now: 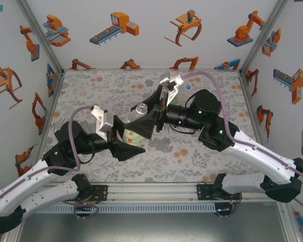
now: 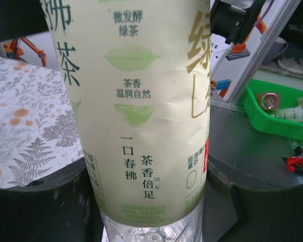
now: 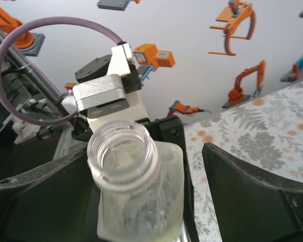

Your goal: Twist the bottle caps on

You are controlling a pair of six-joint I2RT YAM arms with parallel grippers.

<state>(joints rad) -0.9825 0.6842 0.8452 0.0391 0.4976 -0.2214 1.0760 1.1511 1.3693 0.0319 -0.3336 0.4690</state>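
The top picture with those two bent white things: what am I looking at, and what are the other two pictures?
Those are robot arms, a left arm and a right arm, bolted to a table with a flowered cover and filmed from above. Each ends in a two-finger gripper carrying its own small camera, and the other two pictures come from those. The left gripper is shut on a clear bottle with a pale green label, seen close up. The right gripper is open around the bottle's uncapped mouth.
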